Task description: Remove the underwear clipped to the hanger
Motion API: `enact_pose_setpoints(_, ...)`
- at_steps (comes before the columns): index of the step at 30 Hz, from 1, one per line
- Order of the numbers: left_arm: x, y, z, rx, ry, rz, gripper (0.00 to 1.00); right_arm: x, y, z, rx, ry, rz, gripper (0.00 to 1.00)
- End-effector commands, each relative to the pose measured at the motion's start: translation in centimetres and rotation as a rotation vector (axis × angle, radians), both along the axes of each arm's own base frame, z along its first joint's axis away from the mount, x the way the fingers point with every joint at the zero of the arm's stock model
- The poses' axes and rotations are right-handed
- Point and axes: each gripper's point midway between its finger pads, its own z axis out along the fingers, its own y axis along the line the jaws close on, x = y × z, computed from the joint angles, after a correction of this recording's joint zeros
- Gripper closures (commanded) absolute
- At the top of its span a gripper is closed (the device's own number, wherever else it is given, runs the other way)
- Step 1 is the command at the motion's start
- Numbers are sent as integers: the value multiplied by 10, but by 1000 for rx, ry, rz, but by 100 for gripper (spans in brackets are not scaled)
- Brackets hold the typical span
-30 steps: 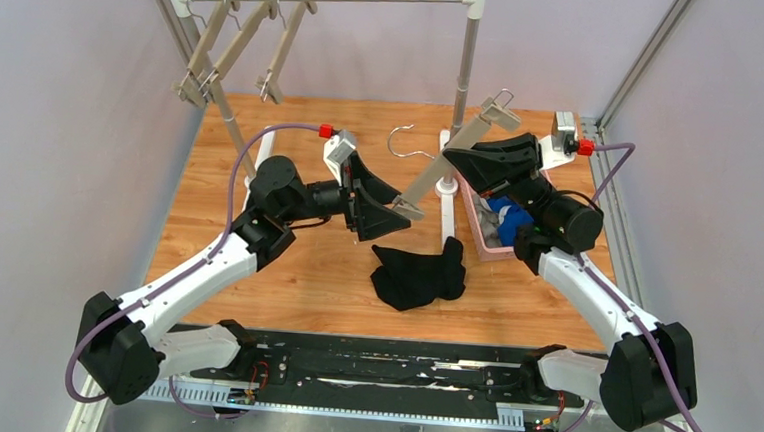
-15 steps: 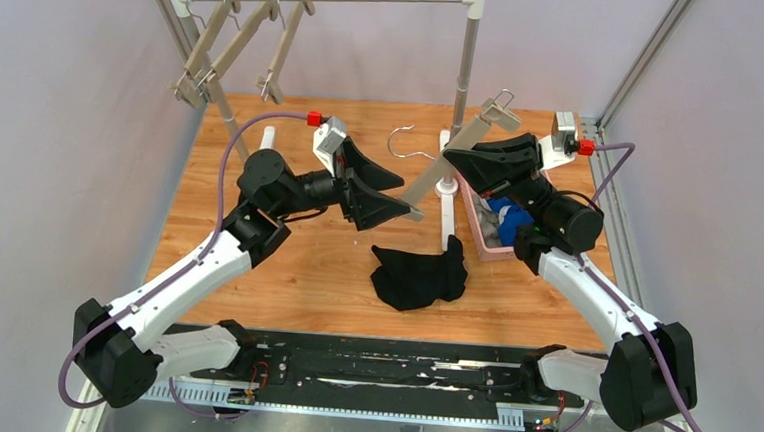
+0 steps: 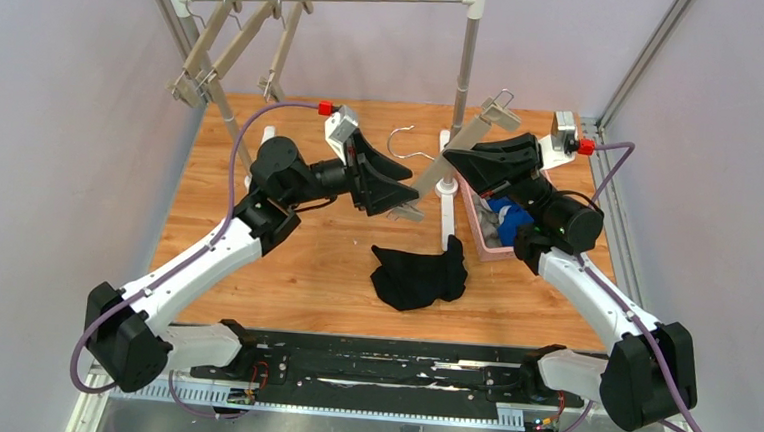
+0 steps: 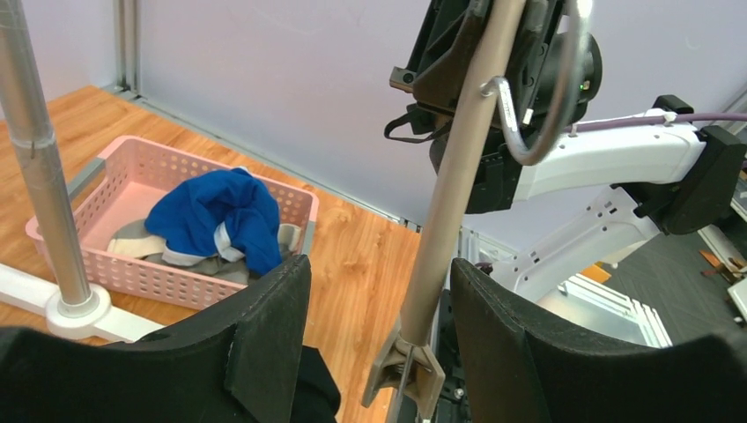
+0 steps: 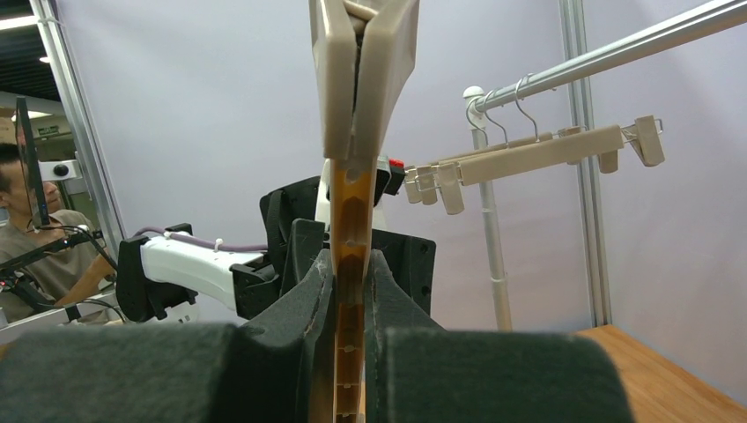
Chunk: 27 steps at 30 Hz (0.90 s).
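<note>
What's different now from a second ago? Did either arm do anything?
The left end effector moved away from the arm bases, up along the hanger; it stands open, straddling it without gripping. The right end effector kept its grip on the hanger. The black underwear stayed on the table, the blue underwear and grey underwear in the pink basket.
</note>
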Motion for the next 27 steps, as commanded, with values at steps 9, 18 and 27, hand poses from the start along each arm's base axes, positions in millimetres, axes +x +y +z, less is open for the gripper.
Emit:
enact_pose_setpoints(9,7,-8,-4,7,23,-18,76,-18,-1,23,38,-102,20,99)
enact_pose_setpoints(18,7,0,12,-26,43,33,100,-10,0,13,32,-57,3,72)
enact_pose_setpoints(27,4,42,-8,240,90,230,100,1,8,-21,-91,5,-42,38)
